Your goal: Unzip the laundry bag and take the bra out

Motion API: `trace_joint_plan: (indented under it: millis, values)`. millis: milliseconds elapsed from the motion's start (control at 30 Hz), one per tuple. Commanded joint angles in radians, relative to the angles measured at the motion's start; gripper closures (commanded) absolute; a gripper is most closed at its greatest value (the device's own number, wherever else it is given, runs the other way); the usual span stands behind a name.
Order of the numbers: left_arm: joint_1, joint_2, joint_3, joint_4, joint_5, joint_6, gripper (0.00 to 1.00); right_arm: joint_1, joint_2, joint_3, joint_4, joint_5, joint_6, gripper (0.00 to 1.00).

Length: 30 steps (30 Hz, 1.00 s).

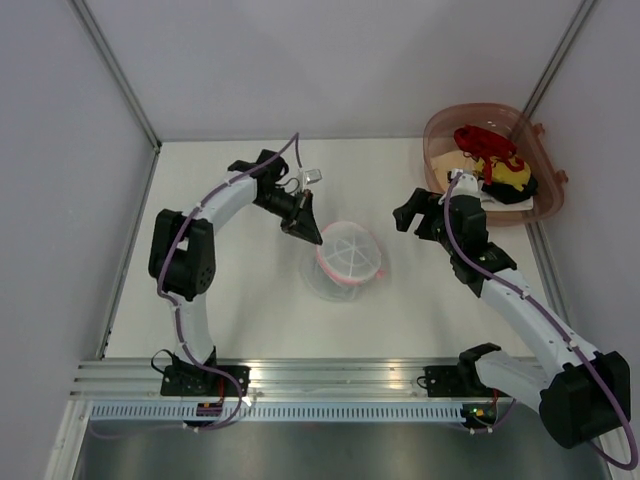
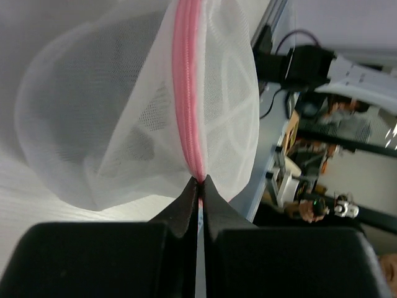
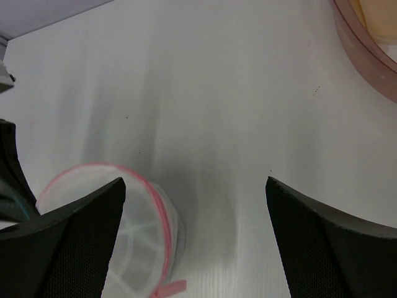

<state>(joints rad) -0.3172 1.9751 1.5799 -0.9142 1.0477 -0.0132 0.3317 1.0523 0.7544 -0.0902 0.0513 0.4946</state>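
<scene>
**While my left gripper [image 2: 200,180] pinches, my right gripper [image 1: 412,208] hangs wide**

Where the laundry bag [image 1: 348,255] sits mid-bench [image 1: 230,300], my left gripper is clamped on its pink zipper rim [image 2: 186,93]. My right gripper holds nothing, jaws spread, between the bag and the pinkish-brown basket [image 1: 430,140] in the far right corner.

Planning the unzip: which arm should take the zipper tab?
Probably right. The right gripper is open and free, the pink tab lies toward it; the left gripper is shut on the laundry bag rim.
</scene>
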Motion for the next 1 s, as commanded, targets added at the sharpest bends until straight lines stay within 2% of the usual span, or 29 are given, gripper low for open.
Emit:
trace_joint_plan:
  millis: [0,33,67,200,267,333,433,667,800,967]
  values:
    - [-0.087,0.020,0.043,-0.228,-0.056,0.268,0.98,-0.002,0.008,0.026,0.020,0.027,0.012,0.02]
    - [-0.104,0.043,0.046,-0.245,-0.101,0.257,0.98,-0.002,0.011,0.023,0.020,0.006,0.015,0.02]
    - [-0.121,0.057,0.051,-0.255,-0.214,0.243,0.98,-0.003,0.014,0.019,0.021,-0.022,0.019,0.02]
    - [-0.209,0.110,0.037,-0.269,-0.428,0.205,0.98,-0.003,0.052,-0.044,0.081,-0.218,0.054,0.02]
    - [-0.217,0.107,0.009,-0.233,-0.439,0.202,0.98,-0.003,0.066,-0.070,0.086,-0.326,0.071,0.03]
    - [-0.217,0.097,-0.021,-0.201,-0.471,0.179,0.98,-0.003,0.074,-0.122,0.161,-0.428,0.094,0.05]
    - [-0.217,0.054,-0.043,-0.131,-0.572,0.113,0.98,-0.002,0.029,-0.199,0.213,-0.485,0.114,0.09]
    - [-0.195,-0.025,-0.040,-0.025,-0.662,-0.008,0.98,0.004,-0.175,-0.196,0.093,-0.534,0.033,0.21]
    - [-0.194,-0.028,-0.014,0.000,-0.673,-0.066,0.98,0.033,-0.183,-0.141,-0.017,-0.614,0.009,0.26]
    - [-0.195,-0.064,0.035,0.003,-0.676,-0.085,0.98,0.067,-0.146,-0.153,0.006,-0.599,0.051,0.27]
